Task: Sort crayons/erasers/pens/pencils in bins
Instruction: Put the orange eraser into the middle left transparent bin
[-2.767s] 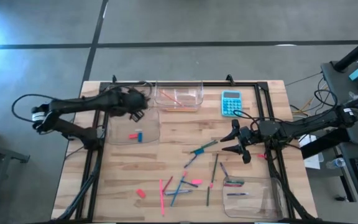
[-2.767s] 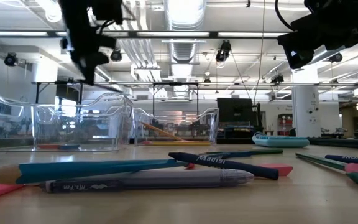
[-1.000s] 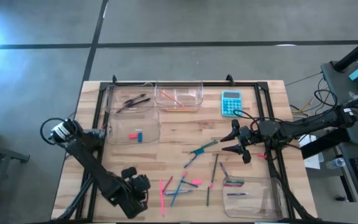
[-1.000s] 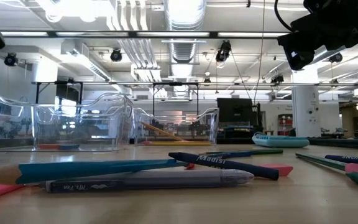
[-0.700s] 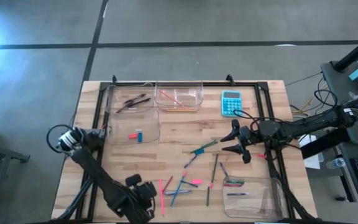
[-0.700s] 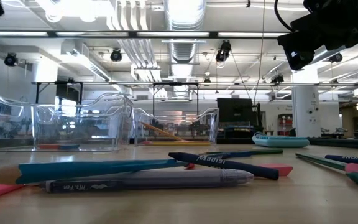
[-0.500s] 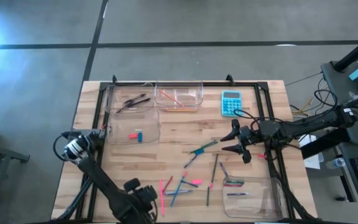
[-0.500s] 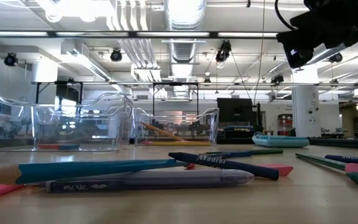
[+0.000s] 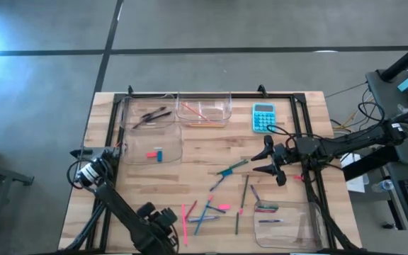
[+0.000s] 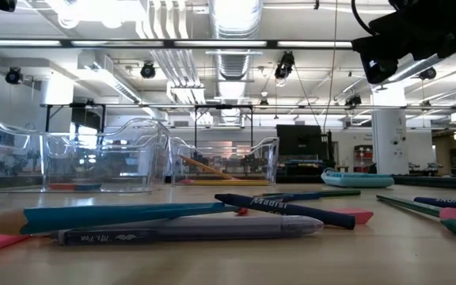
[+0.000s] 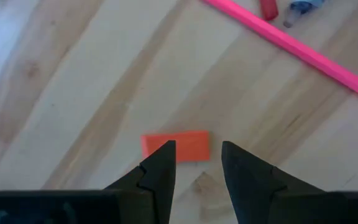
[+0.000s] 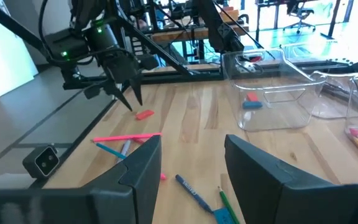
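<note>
I judge the sort partly done. Of the four bins, the one at about 11 o'clock [image 9: 147, 113] holds dark pens, the one at 12 o'clock [image 9: 204, 110] a couple of pencils, the one below the pen bin [image 9: 152, 145] a pink and a blue eraser, and the one at 5 o'clock [image 9: 287, 221] a few crayons. A scatter of pens, pencils and crayons [image 9: 214, 202] lies loose on the table [image 9: 197, 152] from centre toward 6 o'clock, so much is left. My left end effector [image 11: 197, 168] hovers at 7 o'clock with fingers apart, straddling a loose pink eraser [image 11: 175, 145] without touching it; I take that as the next pick. My right end effector [image 9: 269, 167] waits at 3 o'clock, fingers apart, holding nothing.
</note>
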Robot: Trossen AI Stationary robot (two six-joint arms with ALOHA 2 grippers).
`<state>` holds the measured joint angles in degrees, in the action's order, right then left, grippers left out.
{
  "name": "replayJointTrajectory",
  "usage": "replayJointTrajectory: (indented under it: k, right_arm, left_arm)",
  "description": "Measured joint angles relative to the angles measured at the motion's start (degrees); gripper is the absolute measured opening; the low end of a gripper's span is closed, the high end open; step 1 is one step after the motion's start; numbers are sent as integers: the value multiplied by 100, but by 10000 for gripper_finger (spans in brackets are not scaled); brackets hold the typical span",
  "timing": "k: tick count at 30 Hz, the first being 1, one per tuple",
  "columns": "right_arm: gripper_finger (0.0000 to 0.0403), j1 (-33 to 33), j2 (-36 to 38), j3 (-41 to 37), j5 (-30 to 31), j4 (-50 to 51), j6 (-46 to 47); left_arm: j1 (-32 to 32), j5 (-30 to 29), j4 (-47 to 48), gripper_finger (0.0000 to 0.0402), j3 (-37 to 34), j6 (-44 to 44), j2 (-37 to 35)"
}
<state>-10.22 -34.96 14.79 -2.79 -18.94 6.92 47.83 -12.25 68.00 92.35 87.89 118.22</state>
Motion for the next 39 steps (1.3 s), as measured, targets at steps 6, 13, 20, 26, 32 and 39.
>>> replayJointTrajectory:
  k: [6, 13, 20, 26, 32, 39]
  right_arm:
    - [166, 0, 0, 0, 0, 1, -1]
    - [166, 0, 0, 0, 0, 7, 11]
    - [166, 0, 0, 0, 36, 19, 2]
    - [166, 0, 0, 0, 44, 18, 9]
    - [166, 0, 0, 0, 44, 20, 13]
    - [166, 0, 0, 0, 45, 21, 67]
  left_arm:
    - [45, -2, -48, 115, -4, -150, 129]
    - [76, -4, -50, 115, -52, -172, 309]
    - [98, -3, -96, 115, -98, -297, 421]
    - [96, 140, -260, 115, -454, -279, 390]
    - [89, 247, -487, 100, -785, -418, 400]
    - [74, 294, -647, 10, -876, -574, 352]
